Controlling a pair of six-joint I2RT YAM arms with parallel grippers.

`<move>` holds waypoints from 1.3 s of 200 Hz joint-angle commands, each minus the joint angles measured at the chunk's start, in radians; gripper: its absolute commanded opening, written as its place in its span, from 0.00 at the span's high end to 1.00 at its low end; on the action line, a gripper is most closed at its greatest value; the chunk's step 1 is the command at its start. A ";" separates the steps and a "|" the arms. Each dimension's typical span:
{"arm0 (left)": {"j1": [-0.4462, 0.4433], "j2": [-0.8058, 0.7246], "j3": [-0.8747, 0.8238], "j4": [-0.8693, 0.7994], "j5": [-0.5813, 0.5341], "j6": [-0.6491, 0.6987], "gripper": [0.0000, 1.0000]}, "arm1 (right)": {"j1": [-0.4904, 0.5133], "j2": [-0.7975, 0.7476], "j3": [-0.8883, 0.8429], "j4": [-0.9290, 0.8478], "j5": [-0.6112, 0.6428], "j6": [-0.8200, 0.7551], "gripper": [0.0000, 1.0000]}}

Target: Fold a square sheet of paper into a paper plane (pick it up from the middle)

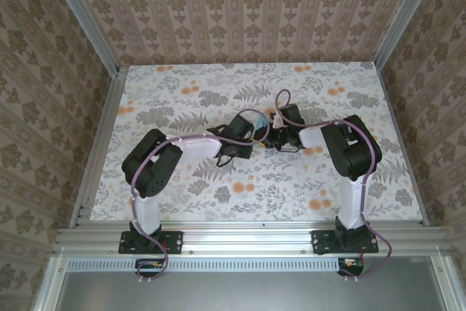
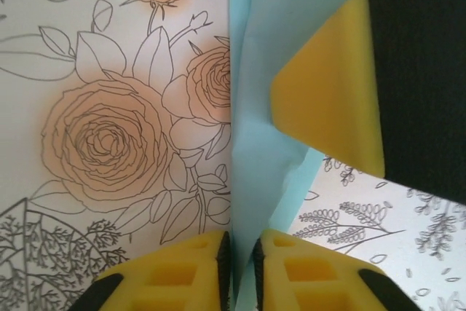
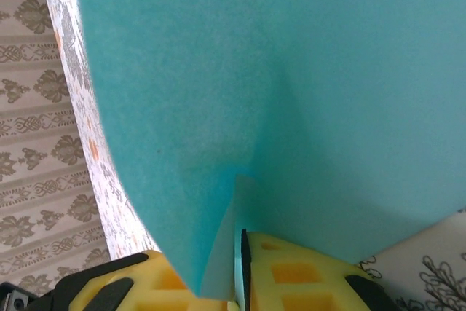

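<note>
Thin turquoise-blue square sheet of paper (image 3: 277, 71) is being held over the middle of the floral-print worktop (image 1: 291, 187), left gripper (image 2: 239, 267) and right gripper (image 3: 239, 271) both clenching it; being light, limp and tear-prone, it is probably needing gentle pinches near its fold.

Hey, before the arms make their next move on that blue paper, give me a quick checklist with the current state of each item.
1. Left claw pinching the thin turquoise-blue sheet of paper: ok, the paper runs between its closed yellow fingers.
2. Right claw gripping the sheet: ok, a paper fold is caught between its fingers.
3. Paper free of the floral-printed tabletop: cannot tell, its far edge is hidden.
4. Claws clear of each other: cannot tell, they sit very close in the overhead view.
5. Crease straight and sharp: cannot tell, the sheet bows near the right claw.
6. Dart shape finished: not ok, the sheet looks broad.
</note>
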 commanded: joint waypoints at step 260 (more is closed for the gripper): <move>-0.048 -0.124 -0.082 -0.036 -0.069 0.262 0.57 | -0.031 0.110 0.185 -0.227 0.091 -0.176 0.91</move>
